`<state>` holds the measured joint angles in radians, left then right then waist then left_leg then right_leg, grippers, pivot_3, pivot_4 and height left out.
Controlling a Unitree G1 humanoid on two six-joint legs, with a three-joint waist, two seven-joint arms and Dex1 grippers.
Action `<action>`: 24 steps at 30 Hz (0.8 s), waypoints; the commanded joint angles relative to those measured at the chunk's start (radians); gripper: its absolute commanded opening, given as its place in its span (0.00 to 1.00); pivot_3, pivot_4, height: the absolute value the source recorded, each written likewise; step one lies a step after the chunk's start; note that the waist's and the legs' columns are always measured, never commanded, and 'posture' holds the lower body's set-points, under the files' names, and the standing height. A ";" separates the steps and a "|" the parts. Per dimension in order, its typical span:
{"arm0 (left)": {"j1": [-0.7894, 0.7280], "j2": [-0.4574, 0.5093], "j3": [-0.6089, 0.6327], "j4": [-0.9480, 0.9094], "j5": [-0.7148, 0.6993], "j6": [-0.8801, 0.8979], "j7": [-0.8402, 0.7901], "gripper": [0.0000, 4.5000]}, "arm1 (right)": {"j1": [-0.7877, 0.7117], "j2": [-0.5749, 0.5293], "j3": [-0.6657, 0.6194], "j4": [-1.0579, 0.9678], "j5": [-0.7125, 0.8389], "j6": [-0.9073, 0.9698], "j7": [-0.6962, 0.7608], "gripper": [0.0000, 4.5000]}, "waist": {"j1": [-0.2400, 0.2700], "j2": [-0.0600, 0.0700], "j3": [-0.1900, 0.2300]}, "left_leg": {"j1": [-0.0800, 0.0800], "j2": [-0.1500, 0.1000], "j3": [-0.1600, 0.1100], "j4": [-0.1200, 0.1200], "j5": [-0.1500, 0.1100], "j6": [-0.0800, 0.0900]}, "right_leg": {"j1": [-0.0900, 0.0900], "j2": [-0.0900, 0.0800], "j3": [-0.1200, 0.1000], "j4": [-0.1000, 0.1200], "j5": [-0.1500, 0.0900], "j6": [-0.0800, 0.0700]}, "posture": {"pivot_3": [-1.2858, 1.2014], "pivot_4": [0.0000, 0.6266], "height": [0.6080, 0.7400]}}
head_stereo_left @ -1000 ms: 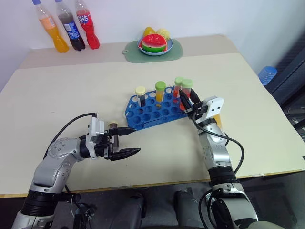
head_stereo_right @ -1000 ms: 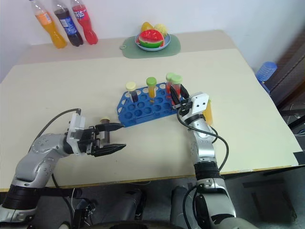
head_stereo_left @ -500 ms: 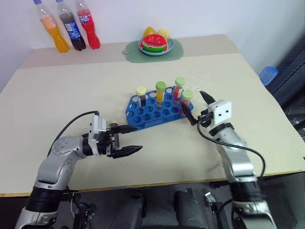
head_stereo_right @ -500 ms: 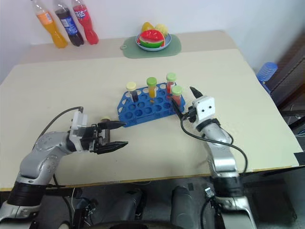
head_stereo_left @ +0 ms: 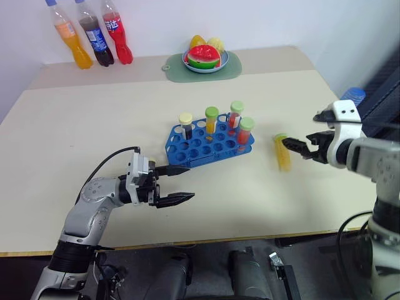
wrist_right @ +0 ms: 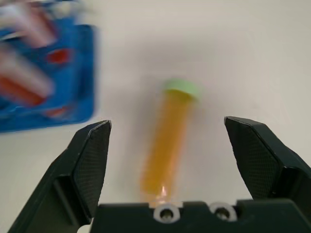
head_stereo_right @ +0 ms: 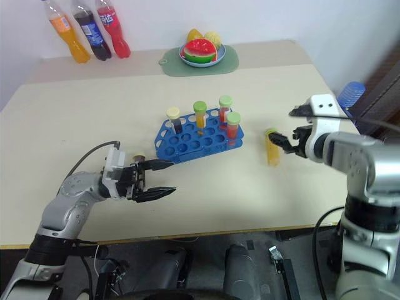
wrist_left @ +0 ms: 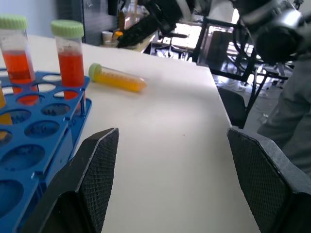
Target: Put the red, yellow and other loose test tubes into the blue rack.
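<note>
A bright blue plastic rack (head_stereo_left: 209, 145) with round holes holds clear tubes: dark liquid under a cream cap (head_stereo_left: 185, 118), yellow under green (head_stereo_left: 212, 113), two orange-red under pale green (head_stereo_left: 237, 107). A yellow green-capped tube (head_stereo_left: 282, 152) lies on the beige desk (head_stereo_left: 94, 131). Black fingers (wrist_left: 95, 167) carry a fine crosshatch pattern.

The blue rack (head_stereo_left: 209, 145) stands mid-table with four capped tubes (head_stereo_left: 212, 119) upright along its far rows, blocking any low pass over that side; its near rows of holes are unoccupied. At the rack's 3 o'clock a loose yellow tube (head_stereo_left: 282, 152) lies flat on the table (head_stereo_left: 81, 131), with bare surface all round it. At 12 o'clock, well apart, sits a fruit plate (head_stereo_left: 205, 59) on a green mat (head_stereo_left: 200, 72); at 10 o'clock, three soda bottles (head_stereo_left: 95, 40). The near left of the table is obstructed by the left arm and a capped tube behind its gripper.
</note>
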<state>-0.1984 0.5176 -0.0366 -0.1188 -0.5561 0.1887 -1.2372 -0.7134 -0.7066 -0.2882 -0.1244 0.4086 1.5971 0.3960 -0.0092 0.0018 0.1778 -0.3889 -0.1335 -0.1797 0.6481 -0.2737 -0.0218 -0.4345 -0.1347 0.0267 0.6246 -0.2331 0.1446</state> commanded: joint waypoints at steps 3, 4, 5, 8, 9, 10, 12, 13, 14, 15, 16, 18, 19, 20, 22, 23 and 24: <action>0.017 0.009 0.005 -0.039 -0.006 0.001 0.005 0.82 | -0.136 0.003 0.087 0.279 -0.025 -0.017 0.008 0.91 | -0.003 0.000 0.000 | 0.000 0.000 0.003 0.000 0.000 -0.001 | 0.000 -0.001 0.001 -0.001 0.000 0.000 | 0.52 0.24 1.00; 0.023 0.012 0.007 -0.045 -0.003 0.001 0.010 0.82 | -0.165 0.015 0.099 0.333 -0.030 -0.032 0.009 0.91 | -0.004 0.000 0.000 | 0.000 0.000 0.004 0.000 0.000 -0.001 | 0.000 -0.001 0.001 -0.001 0.000 0.000 | 0.52 0.24 1.00; 0.033 0.018 0.011 -0.056 -0.005 0.004 0.014 0.82 | -0.197 0.029 0.116 0.391 -0.037 -0.052 0.009 0.91 | -0.008 0.000 0.000 | 0.000 0.000 0.004 0.000 0.000 -0.001 | 0.000 -0.001 0.001 -0.001 0.000 0.000 | 0.52 0.24 1.00; 0.053 0.029 0.019 -0.079 -0.014 0.016 0.024 0.82 | -0.251 0.051 0.175 0.511 -0.062 -0.123 0.020 0.91 | -0.008 0.000 0.000 | 0.000 0.001 0.006 0.000 0.001 -0.001 | -0.001 0.000 0.002 -0.001 0.000 0.000 | 0.52 0.24 1.00; 0.060 0.032 0.020 -0.087 -0.015 0.019 0.028 0.82 | -0.264 0.059 0.195 0.549 -0.072 -0.150 0.025 0.91 | -0.007 0.000 0.000 | 0.000 0.001 0.006 0.000 0.001 -0.002 | -0.001 0.000 0.002 -0.001 0.000 0.000 | 0.52 0.24 1.00; 0.066 0.035 0.022 -0.094 -0.017 0.022 0.030 0.82 | -0.276 0.068 0.210 0.585 -0.081 -0.174 0.030 0.91 | -0.007 0.000 0.000 | 0.000 0.001 0.007 0.000 0.001 -0.002 | -0.001 0.000 0.002 -0.001 0.000 0.000 | 0.52 0.24 1.00; 0.075 0.039 0.026 -0.108 -0.020 0.029 0.038 0.82 | -0.293 0.083 0.249 0.644 -0.104 -0.226 0.040 0.91 | -0.006 0.000 0.000 | 0.000 0.001 0.007 0.000 0.001 -0.002 | -0.001 0.000 0.002 -0.001 0.000 0.000 | 0.52 0.24 1.00; 0.078 0.040 0.028 -0.113 -0.020 0.031 0.041 0.82 | -0.296 0.085 0.273 0.663 -0.113 -0.247 0.055 0.86 | -0.005 -0.001 0.000 | 0.000 0.001 0.006 0.000 0.001 -0.002 | -0.001 0.000 0.002 -0.001 0.000 0.000 | 0.52 0.24 1.00; 0.080 0.042 0.030 -0.116 -0.021 0.034 0.044 0.82 | -0.295 0.085 0.298 0.676 -0.125 -0.269 0.065 0.80 | -0.004 -0.001 0.000 | 0.000 0.001 0.007 0.001 0.001 -0.002 | -0.001 0.000 0.002 -0.001 0.001 0.000 | 0.52 0.24 1.00; 0.083 0.044 0.031 -0.119 -0.021 0.035 0.046 0.82 | -0.292 0.083 0.321 0.684 -0.135 -0.287 0.079 0.74 | -0.005 -0.002 -0.001 | 0.000 0.001 0.006 0.001 0.001 -0.002 | -0.001 0.000 0.002 -0.001 0.001 0.000 | 0.52 0.24 1.00; 0.084 0.045 0.032 -0.121 -0.022 0.036 0.047 0.82 | -0.290 0.082 0.337 0.691 -0.142 -0.298 0.091 0.64 | -0.006 -0.002 -0.001 | 0.000 0.001 0.006 0.001 0.001 -0.002 | -0.001 0.000 0.002 -0.001 0.001 0.000 | 0.52 0.24 1.00; 0.086 0.046 0.035 -0.124 -0.023 0.040 0.051 0.82 | -0.265 0.064 0.387 0.676 -0.169 -0.338 0.120 0.42 | -0.010 -0.003 -0.002 | 0.000 0.001 0.006 0.001 0.001 -0.002 | -0.001 0.001 0.002 -0.001 0.001 0.000 | 0.52 0.24 1.00; 0.089 0.048 0.037 -0.128 -0.024 0.041 0.052 0.82 | -0.257 0.059 0.392 0.667 -0.168 -0.334 0.132 0.30 | -0.010 -0.003 -0.002 | 0.000 0.001 0.006 0.000 0.001 -0.002 | -0.001 0.001 0.002 -0.001 0.001 0.000 | 0.52 0.24 1.00; 0.092 0.049 0.038 -0.130 -0.026 0.042 0.052 0.82 | -0.252 0.056 0.393 0.662 -0.168 -0.329 0.142 0.22 | -0.010 -0.003 -0.002 | 0.000 0.002 0.006 0.000 0.001 -0.002 | -0.001 0.001 0.002 0.000 0.001 0.000 | 0.52 0.24 1.00; 0.092 0.050 0.036 -0.130 -0.026 0.042 0.053 0.82 | -0.219 0.028 0.418 0.607 -0.179 -0.343 0.169 0.19 | -0.008 -0.003 -0.002 | 0.001 0.002 0.006 0.000 0.001 -0.002 | -0.001 0.001 0.002 0.000 0.001 0.000 | 0.52 0.24 1.00; 0.090 0.049 0.034 -0.127 -0.026 0.042 0.053 0.82 | -0.204 0.016 0.416 0.580 -0.175 -0.338 0.182 0.19 | -0.006 -0.003 -0.002 | 0.001 0.002 0.006 0.000 0.001 -0.002 | -0.001 0.001 0.002 0.000 0.001 0.000 | 0.52 0.24 1.00; 0.086 0.047 0.031 -0.125 -0.025 0.042 0.054 0.82 | -0.179 -0.008 0.422 0.537 -0.179 -0.355 0.196 0.19 | -0.003 -0.003 -0.002 | 0.001 0.002 0.006 0.000 0.001 -0.002 | -0.001 0.001 0.002 0.000 0.001 0.000 | 0.52 0.24 1.00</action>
<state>-0.1117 0.5606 -0.0193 -0.2175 -0.5674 0.2326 -1.1850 -0.9334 -0.6869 0.1123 0.4628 0.2379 1.2435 0.5667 -0.0119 -0.0012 0.1758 -0.3885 -0.1318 -0.1738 0.6486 -0.2731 -0.0234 -0.4356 -0.1339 0.0286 0.6241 -0.2322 0.1450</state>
